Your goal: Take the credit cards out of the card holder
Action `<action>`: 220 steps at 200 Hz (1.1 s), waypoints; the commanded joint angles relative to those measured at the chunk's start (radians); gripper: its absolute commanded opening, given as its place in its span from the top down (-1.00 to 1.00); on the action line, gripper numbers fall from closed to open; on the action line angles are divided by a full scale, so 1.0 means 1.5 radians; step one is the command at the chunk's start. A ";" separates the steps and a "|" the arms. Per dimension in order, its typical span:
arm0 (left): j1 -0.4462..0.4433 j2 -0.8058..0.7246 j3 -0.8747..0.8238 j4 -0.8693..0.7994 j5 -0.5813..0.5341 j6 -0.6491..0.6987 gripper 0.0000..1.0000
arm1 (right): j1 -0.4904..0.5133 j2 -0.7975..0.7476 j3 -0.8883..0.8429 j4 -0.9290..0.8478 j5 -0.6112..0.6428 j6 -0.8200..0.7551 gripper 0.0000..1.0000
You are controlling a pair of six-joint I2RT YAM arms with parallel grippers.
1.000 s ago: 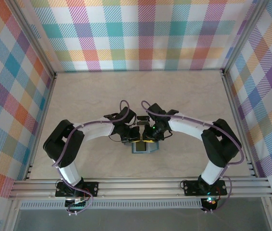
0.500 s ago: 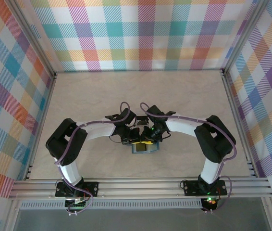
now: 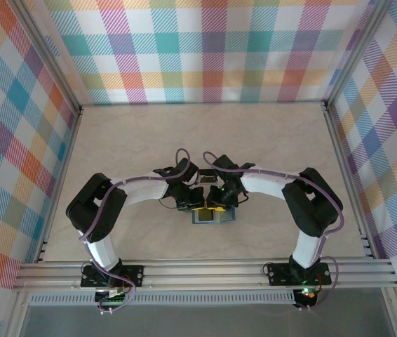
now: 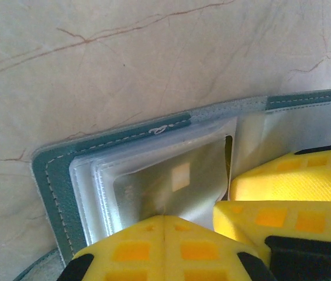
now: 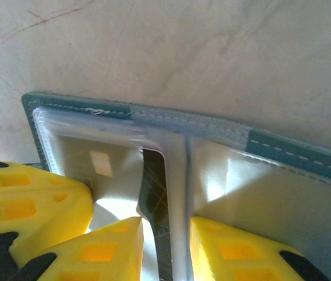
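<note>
The card holder (image 3: pixel 212 217) lies open on the table: teal stitched edge (image 4: pixel 54 193), clear plastic sleeves inside (image 5: pixel 119 152). A credit card (image 5: pixel 154 187), dark with thin crossing lines, stands out of a sleeve beside the middle fold. My right gripper (image 5: pixel 165 237) is open, its yellow fingers astride that card and the fold. My left gripper (image 4: pixel 164 219) is shut, its tips pressed down on the left sleeve right beside the right gripper's fingers (image 4: pixel 282 175). From above, both grippers (image 3: pixel 197 203) (image 3: pixel 217 202) cover the holder's far half.
The marble-look tabletop (image 3: pixel 205 140) spreads bare around the holder, with plaid walls (image 3: pixel 205 49) on three sides. An aluminium rail (image 3: pixel 205 270) with both arm bases runs along the near edge.
Both arms' elbows have drawn inward toward the holder. The right gripper's fingers have spread a little. The left gripper stays shut on the sleeve.
</note>
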 commanded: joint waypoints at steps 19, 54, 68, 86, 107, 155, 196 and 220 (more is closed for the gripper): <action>-0.004 -0.007 -0.017 -0.055 -0.034 0.015 1.00 | -0.004 -0.043 -0.001 -0.018 0.004 -0.009 0.46; -0.004 -0.004 -0.014 -0.054 -0.030 0.015 1.00 | -0.004 -0.036 -0.012 0.038 -0.060 0.004 0.47; -0.004 -0.004 -0.013 -0.055 -0.030 0.016 1.00 | -0.005 -0.024 -0.013 0.046 -0.065 0.005 0.48; -0.004 -0.004 -0.013 -0.056 -0.030 0.016 1.00 | -0.006 -0.010 -0.013 0.046 -0.061 0.003 0.49; -0.003 -0.004 -0.014 -0.055 -0.029 0.016 1.00 | -0.006 0.002 -0.014 0.050 -0.062 0.001 0.48; -0.004 -0.004 -0.012 -0.052 -0.027 0.013 1.00 | -0.006 0.023 -0.025 0.077 -0.078 0.002 0.47; -0.004 -0.005 -0.015 -0.052 -0.028 0.014 1.00 | -0.007 0.026 -0.042 0.108 -0.095 0.009 0.40; -0.004 -0.009 -0.014 -0.054 -0.031 0.011 1.00 | -0.008 0.038 -0.039 0.086 -0.070 0.010 0.34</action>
